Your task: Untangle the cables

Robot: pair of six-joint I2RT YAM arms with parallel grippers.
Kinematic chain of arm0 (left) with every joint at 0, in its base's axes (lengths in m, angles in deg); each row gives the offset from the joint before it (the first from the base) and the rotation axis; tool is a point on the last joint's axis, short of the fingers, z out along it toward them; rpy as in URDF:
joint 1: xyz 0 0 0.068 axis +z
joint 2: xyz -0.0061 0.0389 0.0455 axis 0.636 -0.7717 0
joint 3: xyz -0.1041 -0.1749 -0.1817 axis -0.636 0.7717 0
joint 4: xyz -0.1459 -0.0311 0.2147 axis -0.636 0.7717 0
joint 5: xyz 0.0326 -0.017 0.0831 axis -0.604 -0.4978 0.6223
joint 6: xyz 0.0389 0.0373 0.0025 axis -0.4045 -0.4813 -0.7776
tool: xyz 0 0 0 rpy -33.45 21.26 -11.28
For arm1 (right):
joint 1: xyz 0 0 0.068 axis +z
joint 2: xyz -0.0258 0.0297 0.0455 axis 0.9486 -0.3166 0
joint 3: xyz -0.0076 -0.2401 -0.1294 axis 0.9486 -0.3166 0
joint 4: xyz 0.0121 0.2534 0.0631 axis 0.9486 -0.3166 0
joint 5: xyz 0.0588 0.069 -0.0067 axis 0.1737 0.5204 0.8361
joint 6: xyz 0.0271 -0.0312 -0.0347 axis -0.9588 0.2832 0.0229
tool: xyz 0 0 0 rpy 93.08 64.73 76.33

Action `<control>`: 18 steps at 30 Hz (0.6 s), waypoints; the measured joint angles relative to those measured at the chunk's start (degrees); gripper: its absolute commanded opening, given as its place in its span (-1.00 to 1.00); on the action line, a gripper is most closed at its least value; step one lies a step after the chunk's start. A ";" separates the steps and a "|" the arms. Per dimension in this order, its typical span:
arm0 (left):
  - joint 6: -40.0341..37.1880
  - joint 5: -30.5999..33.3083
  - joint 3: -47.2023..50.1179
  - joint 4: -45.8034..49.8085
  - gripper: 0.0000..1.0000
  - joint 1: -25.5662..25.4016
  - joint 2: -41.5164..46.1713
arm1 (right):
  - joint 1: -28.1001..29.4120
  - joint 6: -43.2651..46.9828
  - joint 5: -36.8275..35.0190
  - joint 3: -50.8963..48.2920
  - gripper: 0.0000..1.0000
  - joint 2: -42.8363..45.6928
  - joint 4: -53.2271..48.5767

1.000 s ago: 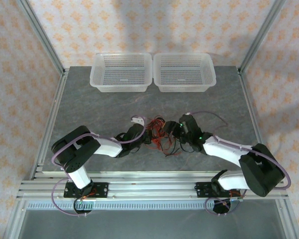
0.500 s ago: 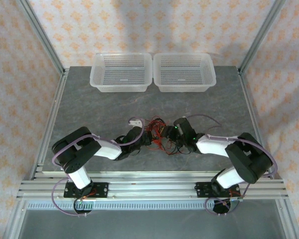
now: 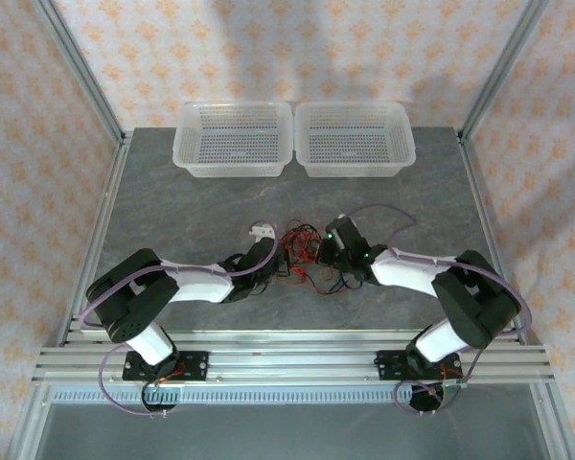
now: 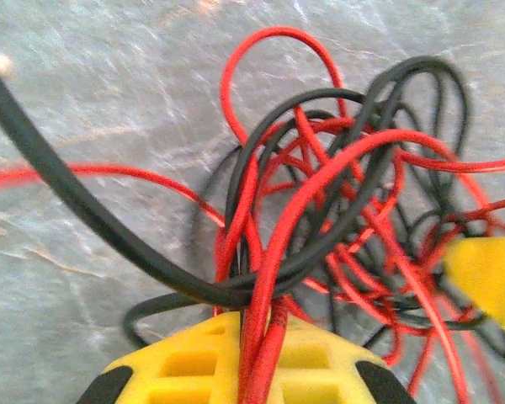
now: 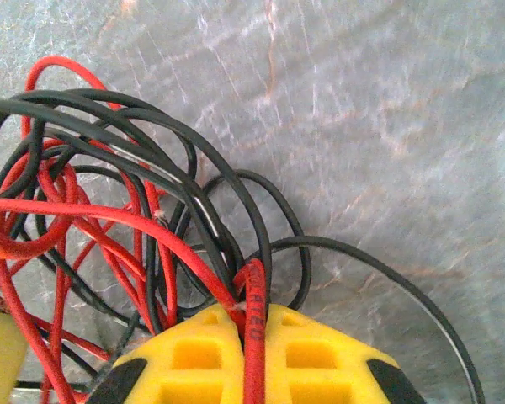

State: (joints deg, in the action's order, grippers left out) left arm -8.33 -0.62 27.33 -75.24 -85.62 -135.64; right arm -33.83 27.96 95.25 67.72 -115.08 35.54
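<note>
**A:** From the top camera, where does the tangle sit?

**B:** The thin red and black cables (image 3: pixel 305 261) lie in one knot near the middle of the grey stone-patterned bench (image 3: pixel 172 211). They are well apart from the clear perforated plastic left basket (image 3: pixel 232 169) and the matching right basket (image 3: pixel 355 169) at the far edge. The left gripper (image 3: pixel 273 264) meets the knot from the left, and the right gripper (image 3: pixel 332 245) meets it from the right.

**A:** And the left wrist camera?

**B:** Its yellow fingers (image 4: pixel 185 362) are clamped on red strands that run up between them. A black strand loops across just beyond, and the rest of the knot spreads to the right.

**A:** The right wrist camera?

**B:** There the yellow fingers (image 5: pixel 320 353) are pinched together on a single red strand. Black loops curl to either side over the bench.
</note>
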 measured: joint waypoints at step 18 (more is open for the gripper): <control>-13.40 16.24 -12.28 21.64 -1.00 -0.02 0.94 | 1.16 17.77 -17.49 9.11 -0.79 -1.99 -13.64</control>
State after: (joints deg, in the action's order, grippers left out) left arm -21.73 15.62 15.05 -53.60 -85.65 -134.70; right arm -32.67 45.73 77.76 76.83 -117.07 21.90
